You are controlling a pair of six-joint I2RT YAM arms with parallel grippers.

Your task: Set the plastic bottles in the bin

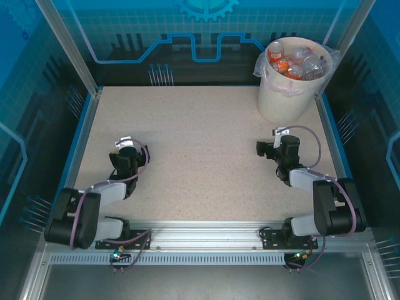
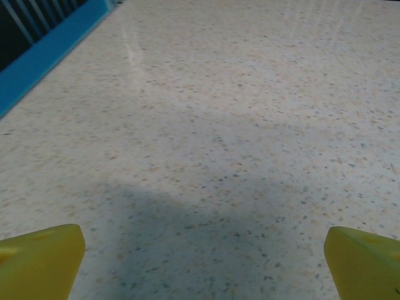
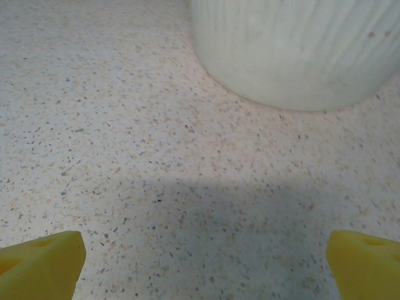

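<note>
Your plastic bottles (image 1: pixel 295 61) lie heaped inside the bin (image 1: pixel 281 103) at the table's (image 1: pixel 200 137) far right corner, so the job looks finished. Both arms sit folded low. The left hand (image 2: pixel 203 265) and right hand (image 3: pixel 203 265) gape wide and empty, the right one facing the bin's wall.

Big flat table (image 1: pixel 200 156) w/ a sandy top, tiny dark & orange dots all over it, & a blue strip (image 1: pixel 80 140) runs along its left side, w/ one more blue strip on the right side. Far back there's a dark wall (image 1: pixel 156 37) w/ bright blue lines & half a gear pic (image 1: pixel 206 7) up top. A silver post (image 1: pixel 65 44) stands at the far left corner, another at the far right, & a silver rail (image 1: pixel 206 234) lies across the near edge.
</note>
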